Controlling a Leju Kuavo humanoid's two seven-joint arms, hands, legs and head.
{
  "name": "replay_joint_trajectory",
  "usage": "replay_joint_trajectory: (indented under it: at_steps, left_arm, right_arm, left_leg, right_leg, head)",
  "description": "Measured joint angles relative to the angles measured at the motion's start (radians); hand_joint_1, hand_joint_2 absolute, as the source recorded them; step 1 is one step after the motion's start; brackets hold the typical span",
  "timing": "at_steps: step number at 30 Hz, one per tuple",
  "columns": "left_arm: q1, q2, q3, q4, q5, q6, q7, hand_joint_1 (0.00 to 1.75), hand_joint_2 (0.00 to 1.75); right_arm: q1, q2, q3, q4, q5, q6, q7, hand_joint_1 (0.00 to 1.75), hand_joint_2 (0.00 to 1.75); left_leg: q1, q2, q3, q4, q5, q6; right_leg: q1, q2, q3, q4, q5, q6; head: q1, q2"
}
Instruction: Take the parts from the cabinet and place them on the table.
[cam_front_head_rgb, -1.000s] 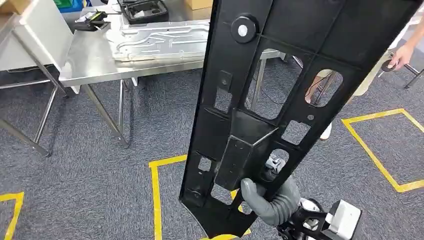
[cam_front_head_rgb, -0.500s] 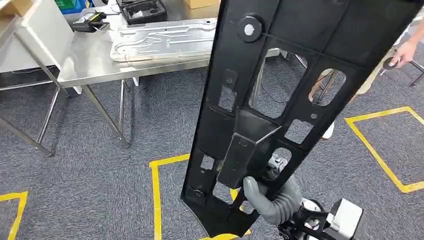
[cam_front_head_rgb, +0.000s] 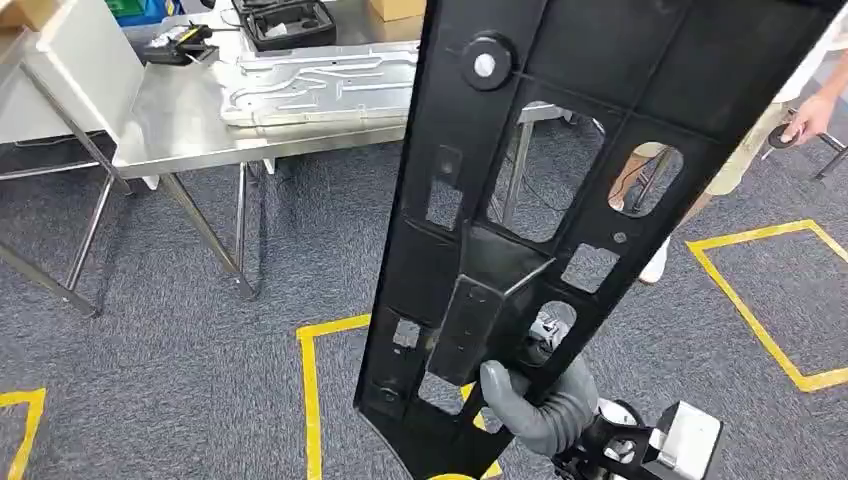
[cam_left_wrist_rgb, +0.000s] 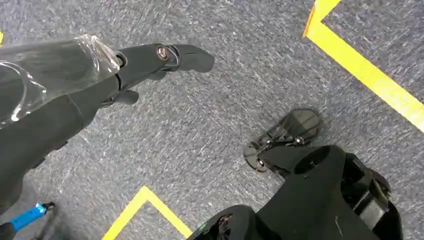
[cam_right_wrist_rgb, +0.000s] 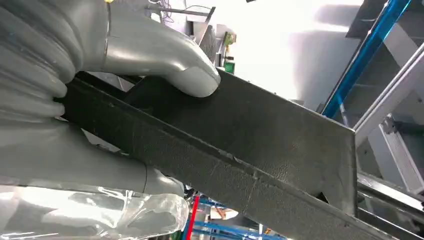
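black panel (cam_front_head_rgb: 560, 200) running off the head view's top edge, hiding much of the steel table (cam_front_head_rgb: 190, 120) and a person (cam_front_head_rgb: 745, 150)

From high on the robot, the head view looks forward and down over grey carpet (cam_front_head_rgb: 200, 330). The left wrist camera faces that carpet. The right wrist camera sits close behind the right hand (cam_right_wrist_rgb: 75, 90), sharing the long black plastic panel (cam_front_head_rgb: 560, 180) with the head view.
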Motion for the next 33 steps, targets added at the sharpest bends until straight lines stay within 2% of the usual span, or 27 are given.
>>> replay_joint_trajectory:
  at_steps: [1,3,4,5,6,7,9,10,11,14,15,16,17,19,20,21,22,23,24,25,26,27,29,30,31,32,33]
  left_arm:
    - [-0.002,0.001,0.000,0.000,0.001,0.000,-0.001,0.00,1.75]
    - [-0.003,0.000,0.000,0.000,0.001,0.000,-0.002,0.00,1.75]
    - [-0.002,0.000,0.000,0.000,0.001,0.000,-0.002,0.00,1.75]
    - [0.000,0.000,0.000,0.000,0.001,0.000,-0.002,0.00,1.75]
    - [0.003,0.000,0.000,0.000,0.001,0.000,-0.002,0.00,1.75]
    - [0.005,0.000,0.000,0.000,0.001,0.000,-0.002,0.00,1.75]
    - [0.006,0.000,0.000,0.000,0.001,0.000,-0.002,0.00,1.75]
    - [0.005,0.001,0.000,0.000,0.001,0.000,-0.002,0.00,1.75]
    - [0.004,0.001,0.000,0.000,0.002,0.000,-0.003,0.00,1.75]
    - [0.001,0.001,0.000,0.000,0.002,0.000,-0.003,0.00,1.75]
    - [-0.002,0.001,0.000,0.000,0.002,0.000,-0.004,0.00,1.75]
    - [-0.005,0.000,0.000,0.000,0.002,0.000,-0.004,0.00,1.75]
    - [-0.007,0.000,0.000,0.000,0.001,-0.001,-0.004,0.00,1.75]
    - [-0.012,0.000,0.003,0.000,0.006,-0.001,-0.011,0.00,1.75]
    - [-0.019,-0.001,0.005,0.000,0.004,-0.001,-0.011,0.00,1.75]
    - [-0.020,-0.001,0.005,0.000,0.004,-0.001,-0.011,0.00,1.75]
    - [-0.020,-0.001,0.006,0.000,0.004,-0.001,-0.011,0.00,1.75]
    - [-0.019,-0.001,0.007,0.000,0.004,-0.001,-0.011,0.00,1.75]
    - [-0.016,0.000,0.007,0.000,0.004,-0.001,-0.010,0.00,1.75]
    - [-0.012,0.003,0.008,0.000,0.004,0.000,-0.010,0.00,1.75]
    - [-0.013,0.001,0.009,0.000,0.005,-0.001,-0.010,0.00,1.75]
    - [-0.014,0.002,0.009,0.000,0.004,0.000,-0.010,0.00,1.75]
    - [-0.012,0.001,0.010,0.000,0.003,0.000,-0.009,0.00,1.75]
    - [-0.011,0.001,0.010,0.000,0.001,0.001,-0.006,0.00,1.75]
    - [-0.006,0.001,0.010,0.000,0.002,0.001,-0.006,0.00,1.75]
    - [-0.004,0.001,0.010,0.000,0.002,0.001,-0.005,0.00,1.75]
    - [-0.003,0.001,0.010,0.000,0.002,0.001,-0.005,0.00,1.75]
  right_arm:
    - [-0.001,0.000,0.000,0.000,0.000,0.000,-0.002,1.75,1.75]
    - [0.003,0.000,0.000,0.000,0.000,0.001,-0.003,1.75,1.75]
    - [0.004,0.000,0.000,0.000,0.000,0.002,-0.003,1.75,1.75]
    - [0.005,0.000,0.000,0.000,0.000,0.003,-0.003,1.75,1.75]
    - [0.005,0.000,0.000,0.000,0.000,0.003,-0.003,1.75,1.75]
    - [0.005,0.000,0.000,0.000,0.000,0.003,-0.003,1.75,1.75]
    - [0.006,0.000,0.000,0.000,0.000,0.003,-0.004,1.75,1.75]
    - [0.007,0.000,0.000,0.003,0.000,0.004,-0.005,1.75,1.75]
    - [0.008,0.000,0.002,0.003,0.000,0.004,-0.005,1.75,1.75]
    - [0.004,0.000,0.001,0.003,-0.001,0.004,-0.007,1.75,1.75]
    - [0.006,0.000,0.001,0.002,-0.001,0.004,-0.006,1.75,1.75]
    - [0.005,0.000,0.000,0.002,-0.002,0.004,-0.007,1.75,1.75]
    - [0.005,0.000,0.000,0.002,-0.001,0.004,-0.008,1.75,1.75]
    - [0.006,0.000,0.001,0.002,-0.001,0.005,-0.008,1.75,1.75]
    - [0.006,0.000,0.001,0.002,-0.001,0.005,-0.007,1.75,1.75]
    - [0.006,-0.001,0.001,0.002,-0.001,0.005,-0.007,1.75,1.75]
    - [0.006,0.000,0.001,0.002,-0.001,0.005,-0.007,1.75,1.75]
    - [0.006,0.000,0.001,0.002,-0.001,0.005,-0.007,1.75,1.75]
    - [0.005,0.000,0.001,0.002,-0.001,0.005,-0.008,1.75,1.75]
    - [0.006,0.000,0.001,0.003,-0.001,0.006,-0.008,1.75,1.75]
    - [0.010,0.000,0.000,0.005,-0.001,0.006,-0.006,1.75,1.75]
    - [0.009,0.000,0.001,0.005,-0.002,0.005,-0.006,1.75,1.75]
    - [0.006,0.000,0.001,0.004,-0.001,0.006,-0.008,1.75,1.75]
    - [0.006,0.000,0.001,0.005,-0.001,0.006,-0.007,1.75,1.75]
    - [0.006,0.000,0.000,0.005,-0.001,0.005,-0.008,1.75,1.75]
    - [0.005,0.000,0.000,0.005,-0.001,0.006,-0.008,1.75,1.75]
    - [0.005,0.000,0.000,0.005,-0.001,0.005,-0.008,1.75,1.75]
  left_leg:
    - [0.001,0.000,0.007,0.000,-0.004,0.007]
    - [0.001,0.000,0.014,0.000,-0.013,0.012]
    - [0.001,-0.003,0.018,0.000,-0.019,0.012]
    - [0.002,-0.004,0.026,0.000,-0.026,0.010]
    - [0.003,-0.007,0.038,0.001,-0.035,0.007]
    - [0.006,-0.009,0.052,0.001,-0.046,0.004]
    - [0.009,-0.011,0.075,0.001,-0.070,-0.009]
    - [0.007,-0.012,0.088,0.006,-0.083,-0.016]
    - [0.004,-0.012,0.087,0.001,-0.090,-0.024]
    - [0.009,-0.009,0.104,0.011,-0.091,-0.041]
    - [0.013,-0.007,0.082,0.057,-0.080,-0.046]
    - [0.013,-0.006,0.040,0.129,-0.069,-0.051]
    - [0.014,-0.006,-0.020,0.215,-0.076,-0.054]
    - [0.012,-0.004,-0.123,0.333,-0.154,-0.059]
    - [0.010,-0.004,-0.151,0.345,-0.188,-0.058]
    - [0.008,-0.004,-0.163,0.326,-0.198,-0.054]
    - [0.003,-0.004,-0.160,0.278,-0.188,-0.047]
    - [-0.004,-0.004,-0.151,0.205,-0.146,-0.035]
    - [-0.015,-0.004,-0.141,0.122,-0.056,-0.016]
    - [-0.028,-0.008,-0.134,0.058,0.084,0.008]
    - [-0.031,-0.017,-0.130,0.048,0.071,-0.003]
    - [-0.029,-0.015,-0.116,0.034,0.073,-0.007]
    - [-0.030,-0.014,-0.098,0.017,0.063,0.012]
    - [-0.018,-0.016,-0.063,-0.004,0.062,0.016]
    - [-0.018,-0.015,-0.042,-0.018,0.057,0.021]
    - [-0.016,-0.015,-0.026,-0.026,0.051,0.025]
    - [-0.013,-0.015,-0.013,-0.030,0.043,0.027]
  right_leg:
    - [0.002,0.001,-0.026,0.050,-0.024,0.003]
    - [0.001,0.001,-0.126,0.209,-0.086,0.010]
    - [0.001,0.001,-0.170,0.269,-0.102,0.012]
    - [0.000,0.001,-0.198,0.291,-0.099,0.014]
    - [-0.002,0.001,-0.198,0.262,-0.075,0.016]
    - [-0.005,0.001,-0.177,0.193,-0.034,0.018]
    - [-0.014,0.000,-0.116,0.019,0.079,0.023]
    - [-0.012,-0.004,-0.117,-0.002,0.087,0.020]
    - [-0.006,-0.006,-0.110,-0.002,0.069,0.003]
    - [-0.004,0.002,-0.094,-0.005,0.062,-0.023]
    - [-0.007,0.003,-0.079,-0.007,0.054,-0.030]
    - [-0.007,0.002,-0.068,-0.008,0.044,-0.036]
    - [-0.007,0.002,-0.059,-0.008,0.034,-0.040]
    - [-0.005,0.002,-0.032,-0.008,0.010,-0.042]
    - [-0.004,0.002,-0.015,-0.008,-0.004,-0.041]
    - [-0.002,0.003,0.004,-0.008,-0.017,-0.042]
    - [0.000,0.004,0.024,-0.009,-0.031,-0.043]
    - [0.002,0.005,0.044,-0.010,-0.045,-0.043]
    - [0.004,0.005,0.062,-0.011,-0.058,-0.042]
    - [0.000,0.006,0.068,-0.014,-0.071,-0.042]
    - [0.006,0.021,0.078,-0.024,-0.078,-0.040]
    - [0.003,0.015,0.082,-0.036,-0.082,-0.036]
    - [0.002,0.016,0.101,-0.034,-0.055,-0.023]
    - [0.004,0.015,0.087,0.000,-0.048,-0.018]
    - [0.005,0.012,0.058,0.067,-0.031,-0.015]
    - [0.005,0.012,0.009,0.140,-0.037,-0.015]
    - [0.003,0.012,-0.041,0.200,-0.062,-0.010]
  head:
    - [0.000,0.000]
    - [0.001,0.000]
    - [0.001,0.000]
    - [0.001,0.000]
    - [0.001,0.000]
    - [0.001,0.000]
    - [0.002,0.000]
    - [0.000,0.000]
    - [0.000,0.000]
    - [-0.001,0.000]
    - [0.000,0.000]
    - [-0.002,0.000]
    - [-0.003,0.000]
    - [-0.003,0.000]
    - [-0.004,0.000]
    - [-0.004,0.000]
    - [-0.004,0.000]
    - [-0.004,0.000]
    - [-0.004,0.000]
    - [-0.003,0.000]
    - [-0.003,0.000]
    - [-0.003,0.000]
    - [-0.003,0.000]
    - [-0.003,0.000]
    - [-0.003,0.000]
    - [-0.002,0.000]
    - [-0.002,0.000]
